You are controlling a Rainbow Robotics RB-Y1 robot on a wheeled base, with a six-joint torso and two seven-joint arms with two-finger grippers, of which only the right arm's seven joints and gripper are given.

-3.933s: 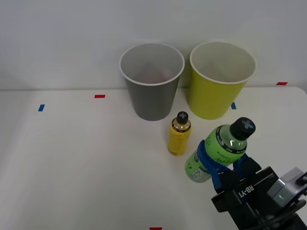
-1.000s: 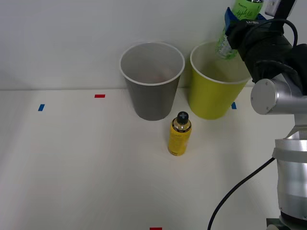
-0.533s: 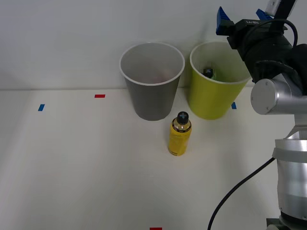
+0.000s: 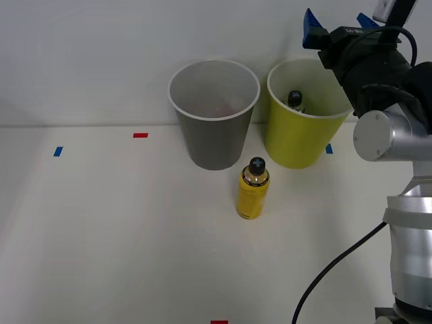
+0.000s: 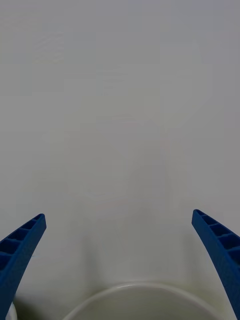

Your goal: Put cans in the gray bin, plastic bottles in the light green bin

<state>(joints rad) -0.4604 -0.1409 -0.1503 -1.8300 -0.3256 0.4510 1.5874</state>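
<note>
My pincer [image 4: 337, 23]: spread wide, empty, above the round lime bin [image 4: 300, 138].
Black-capped plastic bottle [image 4: 295, 100]: inside that bin.
Round gray bin [image 4: 214, 138]: beside it.

The gray bin [image 4: 214, 115] and the light green bin [image 4: 310, 113] stand side by side. A bottle's [image 4: 295, 100] black cap peeks out of the green one.

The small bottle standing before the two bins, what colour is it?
Yellow, with a black cap; the small yellow bottle shows best in the front view.

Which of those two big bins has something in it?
The light green bin: a bottle's black cap pokes up inside it. The gray bin beside it shows nothing inside from here.
</note>
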